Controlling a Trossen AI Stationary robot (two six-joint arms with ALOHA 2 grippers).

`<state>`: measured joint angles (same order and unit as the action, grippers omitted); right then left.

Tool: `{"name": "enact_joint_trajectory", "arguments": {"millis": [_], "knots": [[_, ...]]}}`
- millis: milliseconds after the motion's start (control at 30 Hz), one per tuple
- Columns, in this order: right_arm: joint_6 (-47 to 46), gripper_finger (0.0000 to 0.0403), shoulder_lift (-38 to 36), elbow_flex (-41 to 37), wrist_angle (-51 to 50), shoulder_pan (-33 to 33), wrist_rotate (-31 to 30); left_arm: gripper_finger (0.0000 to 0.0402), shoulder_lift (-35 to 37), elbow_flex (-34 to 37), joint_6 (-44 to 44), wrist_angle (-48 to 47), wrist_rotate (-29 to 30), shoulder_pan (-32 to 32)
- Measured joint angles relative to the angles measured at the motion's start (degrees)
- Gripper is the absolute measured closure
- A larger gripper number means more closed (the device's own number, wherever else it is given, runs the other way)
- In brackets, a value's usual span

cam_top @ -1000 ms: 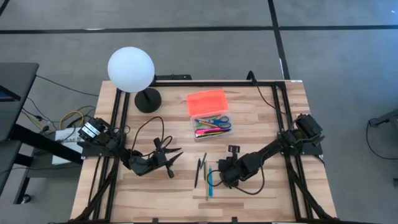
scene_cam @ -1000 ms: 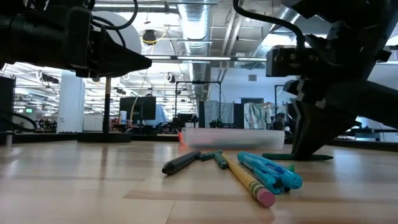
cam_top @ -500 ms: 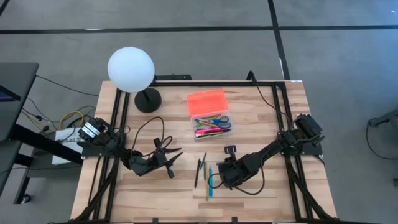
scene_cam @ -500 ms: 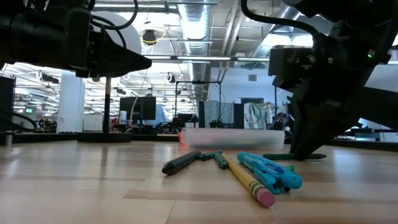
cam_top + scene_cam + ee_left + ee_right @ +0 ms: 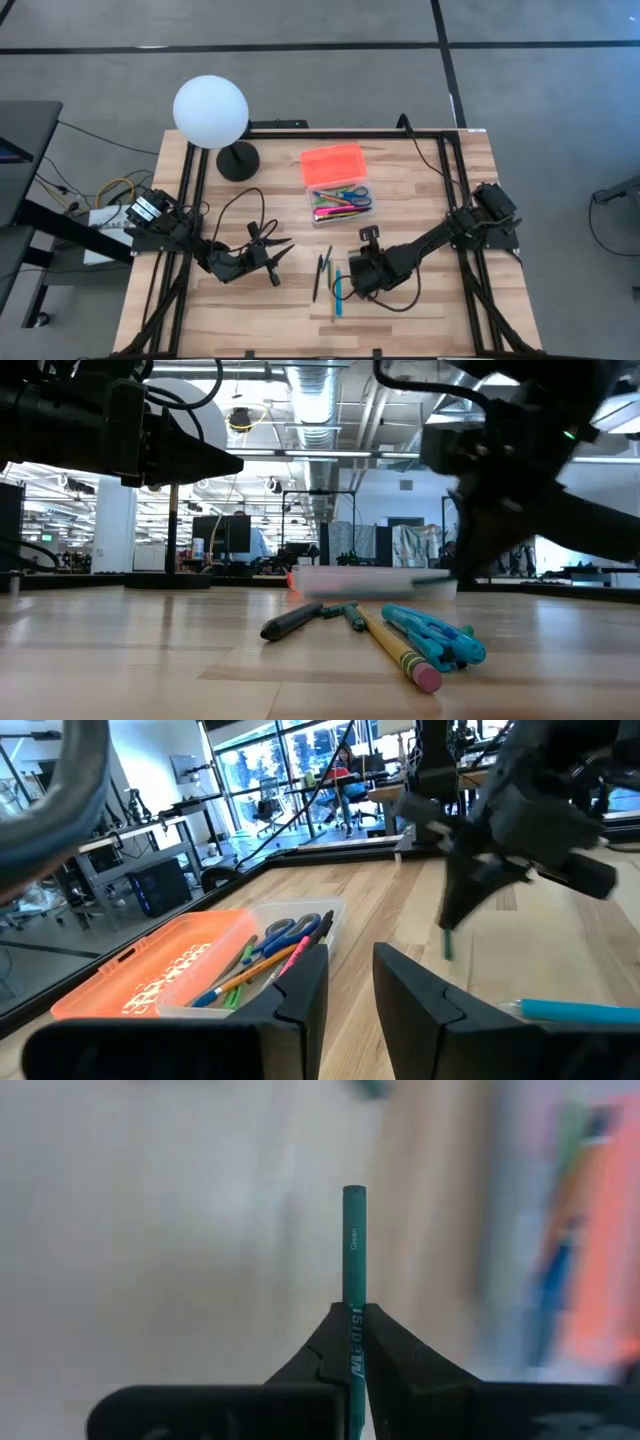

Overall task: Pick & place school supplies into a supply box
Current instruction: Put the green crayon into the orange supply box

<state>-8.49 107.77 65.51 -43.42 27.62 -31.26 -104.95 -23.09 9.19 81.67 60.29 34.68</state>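
The supply box [image 5: 341,200], clear and holding scissors and coloured pens, stands at the table's middle back with its orange lid [image 5: 333,163] beside it. Two black pens [image 5: 321,272], a teal pen [image 5: 338,289] and a pencil [image 5: 400,650] lie flat on the wood in front of it. My right gripper [image 5: 356,282] is just right of them, shut on a green pencil [image 5: 354,1245]. My left gripper [image 5: 284,260] waits left of the pens, level and open, with nothing between its fingers [image 5: 300,995]. My right gripper pinches the green pencil's shaft [image 5: 354,1315] between its two fingers. The pencil runs along the fingers and sticks out well past their tips. The fingers slant down from the table's right side. The pencil's free end [image 5: 447,946] hangs below them, clear of the table.
A white globe lamp [image 5: 211,112] on a black base [image 5: 238,161] stands at the back left. Black frame rails [image 5: 190,200] run along both sides of the table. Bare wood lies at the near edge.
My right gripper has risen a little and rolled at the wrist. The green pencil, which lay on the table under it, is now lifted clear.
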Motion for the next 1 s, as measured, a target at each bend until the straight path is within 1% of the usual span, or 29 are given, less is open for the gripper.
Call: {"name": "enact_joint_trajectory", "arguments": {"millis": [100,200,300,533,633,767,1000], "knots": [[2.0,0.0402,-0.1,2.6,-3.3,-1.7,-6.0,0.0324,0.0,0.0,0.0,0.0,0.0,0.0],[5.8,0.0402,-0.1,3.6,-3.4,-4.8,-12.2,0.0324,0.0,0.0,0.0,0.0,0.0,0.0],[9.9,0.0402,-0.1,4.1,-1.6,-9.3,-14.4,0.0324,0.0,0.0,0.0,0.0,0.0,0.0],[17.6,0.0402,-0.1,4.1,5.9,-19.8,-13.6,0.0324,0.0,0.0,0.0,0.0,0.0,0.0],[21.2,0.0402,-0.1,4.1,10.0,-22.6,-9.4,0.0324,0.0,0.0,0.0,0.0,0.0,0.0],[23.3,0.04,-0.1,4.1,13.5,-24.7,-3.4,0.0324,0.0,0.0,0.0,0.0,0.0,0.0],[23.5,0.0392,-0.2,4.1,14.1,-25.1,-2.6,0.0324,0.0,0.0,0.0,-0.1,0.1,0.0]]}}
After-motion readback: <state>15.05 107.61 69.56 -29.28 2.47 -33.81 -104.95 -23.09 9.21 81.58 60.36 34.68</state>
